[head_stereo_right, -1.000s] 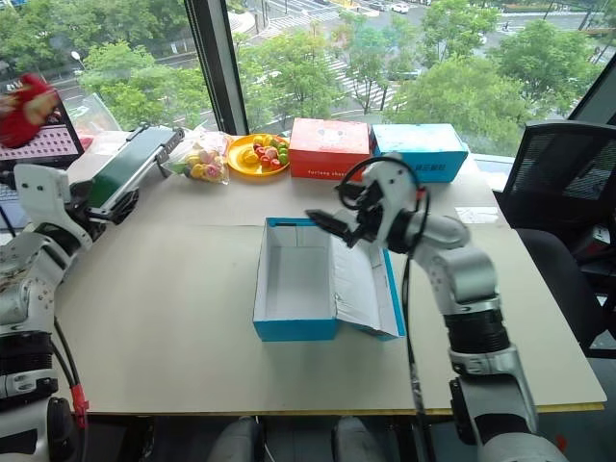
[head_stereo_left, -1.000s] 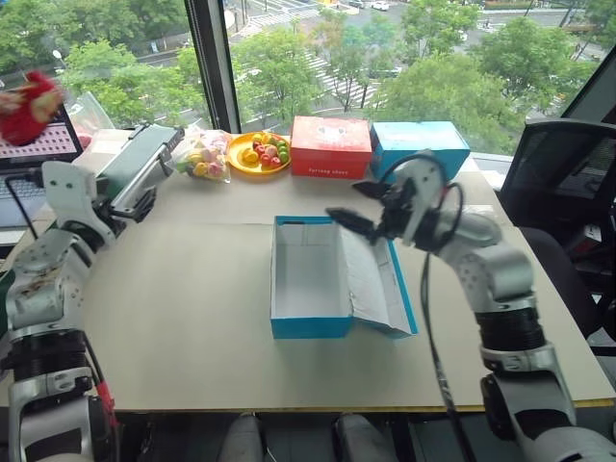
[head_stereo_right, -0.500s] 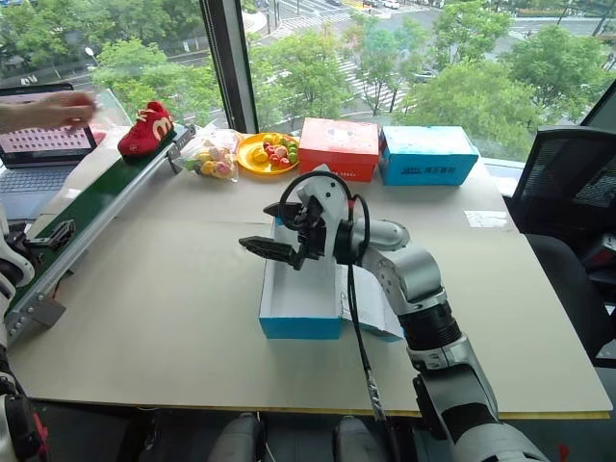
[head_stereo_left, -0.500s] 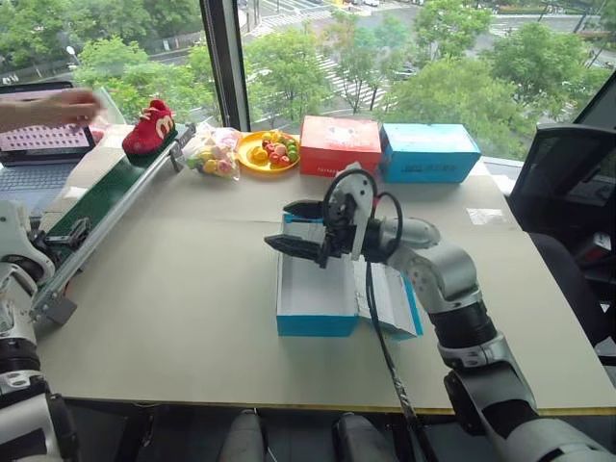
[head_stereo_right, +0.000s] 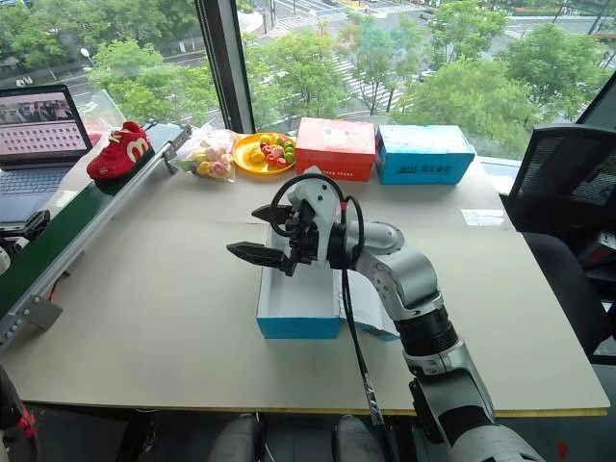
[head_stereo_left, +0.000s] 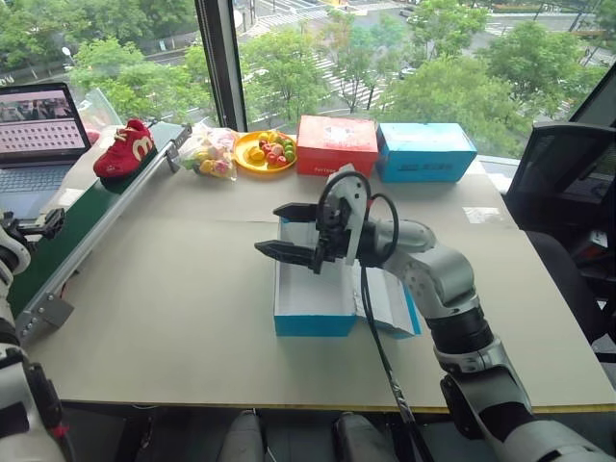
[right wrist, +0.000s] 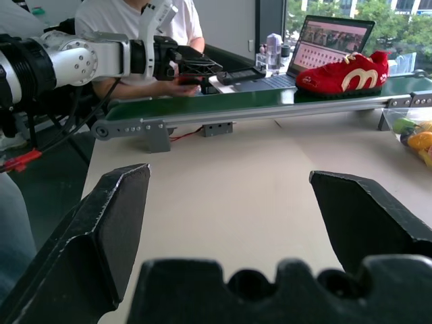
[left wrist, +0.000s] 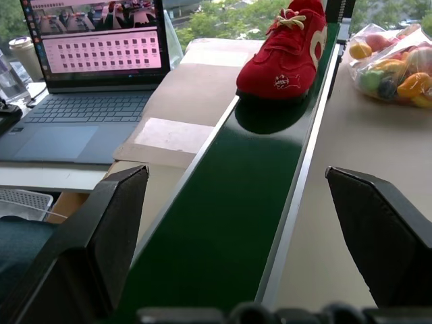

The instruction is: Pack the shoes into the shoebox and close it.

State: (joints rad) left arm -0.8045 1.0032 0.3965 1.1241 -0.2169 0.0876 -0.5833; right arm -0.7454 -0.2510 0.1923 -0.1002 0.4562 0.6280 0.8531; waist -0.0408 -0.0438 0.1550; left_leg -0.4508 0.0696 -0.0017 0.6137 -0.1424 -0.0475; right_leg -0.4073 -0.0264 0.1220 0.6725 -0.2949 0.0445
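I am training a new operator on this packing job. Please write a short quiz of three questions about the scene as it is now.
1. True or false: the shoebox lies open with no shoe inside.
2. Where is the red shoe?
A. in the shoebox
B. on the green belt
C. in the right gripper
3. Fill in: the jaws of both the right gripper and the left gripper are ____.

Key: 1 true; 2 B; 3 open.
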